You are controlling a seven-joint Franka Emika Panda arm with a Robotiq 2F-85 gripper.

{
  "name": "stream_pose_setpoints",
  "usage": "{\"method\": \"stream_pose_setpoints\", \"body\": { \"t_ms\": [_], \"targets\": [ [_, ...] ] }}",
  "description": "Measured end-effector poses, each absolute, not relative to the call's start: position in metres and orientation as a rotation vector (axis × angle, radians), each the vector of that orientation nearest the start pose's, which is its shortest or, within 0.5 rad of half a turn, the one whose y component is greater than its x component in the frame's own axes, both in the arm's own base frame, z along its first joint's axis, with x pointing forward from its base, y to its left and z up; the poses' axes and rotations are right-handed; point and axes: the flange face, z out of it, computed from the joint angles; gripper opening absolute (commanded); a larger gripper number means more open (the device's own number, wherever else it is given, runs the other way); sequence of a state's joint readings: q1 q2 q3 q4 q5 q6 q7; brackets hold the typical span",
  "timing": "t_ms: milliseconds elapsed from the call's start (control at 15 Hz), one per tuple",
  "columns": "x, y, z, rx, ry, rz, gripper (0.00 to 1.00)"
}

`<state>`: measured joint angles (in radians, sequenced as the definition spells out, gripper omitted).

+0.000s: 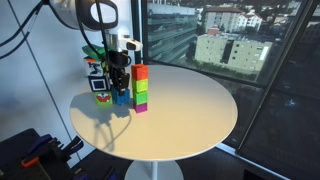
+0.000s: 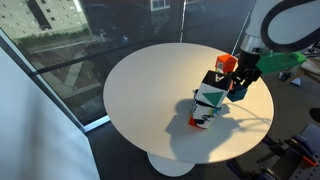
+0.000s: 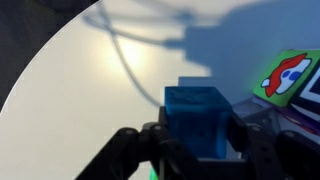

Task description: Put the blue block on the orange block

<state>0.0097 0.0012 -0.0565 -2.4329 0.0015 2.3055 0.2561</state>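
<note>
The blue block (image 3: 200, 118) sits between my gripper's (image 3: 198, 150) black fingers in the wrist view, and they are closed on its sides. In an exterior view the gripper (image 1: 119, 82) holds the blue block (image 1: 120, 96) low over the round white table (image 1: 190, 110), just beside a stack. The orange block (image 1: 141, 71) tops that stack, over two green cubes (image 1: 141, 86) and a magenta cube (image 1: 141, 100). The orange block also shows in an exterior view (image 2: 227, 62), next to the gripper (image 2: 240, 82).
A multicoloured patterned cube toy (image 1: 100, 84) stands close beside the gripper, opposite the stack; it also shows in an exterior view (image 2: 210, 102) and in the wrist view (image 3: 290, 75). Large windows surround the table. The table edge is well away from the stack.
</note>
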Motion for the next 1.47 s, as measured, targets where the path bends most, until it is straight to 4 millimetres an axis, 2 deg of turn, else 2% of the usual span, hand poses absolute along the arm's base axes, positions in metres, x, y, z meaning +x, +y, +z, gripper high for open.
{"method": "stream_pose_setpoints", "body": {
  "t_ms": [533,1133,1467],
  "targets": [
    [0.483,-0.02,0.353,-3.11,0.466,0.206,0.31],
    [0.49,-0.017,0.421,-3.11,0.453,0.161,0.31],
    [0.499,-0.019,0.446,-3.106,0.47,0.104,0.31]
  ]
}}
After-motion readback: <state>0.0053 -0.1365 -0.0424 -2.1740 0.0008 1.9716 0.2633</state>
